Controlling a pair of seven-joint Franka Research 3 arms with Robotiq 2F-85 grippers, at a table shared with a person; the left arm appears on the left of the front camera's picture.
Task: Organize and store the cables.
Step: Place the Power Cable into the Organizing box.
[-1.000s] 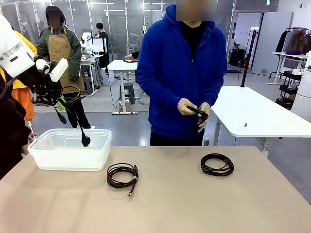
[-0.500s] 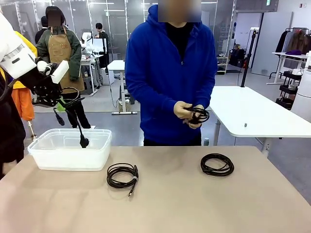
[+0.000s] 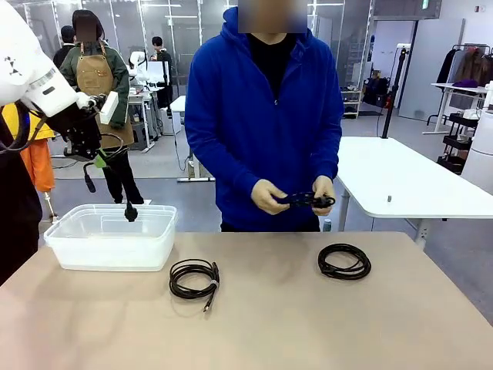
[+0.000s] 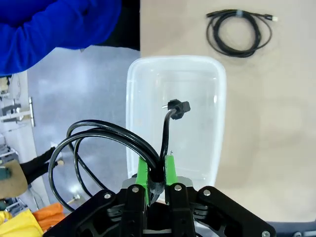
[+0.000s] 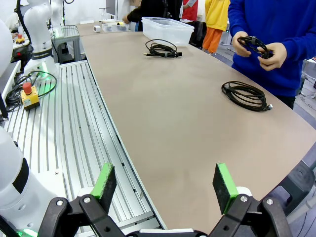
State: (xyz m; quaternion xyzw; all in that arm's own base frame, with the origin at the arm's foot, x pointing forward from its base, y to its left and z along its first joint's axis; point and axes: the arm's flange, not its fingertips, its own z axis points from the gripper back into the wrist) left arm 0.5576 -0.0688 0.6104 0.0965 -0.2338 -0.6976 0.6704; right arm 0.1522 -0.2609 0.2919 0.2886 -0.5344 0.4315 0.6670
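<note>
My left gripper (image 3: 98,156) hangs above the clear plastic bin (image 3: 115,250) at the table's left, shut on a coiled black cable (image 3: 114,149). That cable's plug (image 3: 131,212) dangles just over the bin's rim. In the left wrist view the green pads (image 4: 142,171) pinch the cable's loops (image 4: 98,132), with the plug (image 4: 178,107) over the bin (image 4: 197,148). Two more coiled cables (image 3: 192,277) (image 3: 344,261) lie on the table. The person in blue holds another coil (image 3: 306,200) in both hands. My right gripper (image 5: 165,180) is open and empty, beyond the table's near edge.
The right wrist view looks down the tan table (image 5: 163,108) past a coil (image 5: 245,95) to a second coil (image 5: 162,48) and the bin (image 5: 167,27). A slatted metal base (image 5: 74,123) runs along its left. A white table (image 3: 400,181) stands behind, right.
My left gripper has moved a little at the same height, with the dangling plug still over the bin. The person has stepped left and lowered the coil in their hands.
</note>
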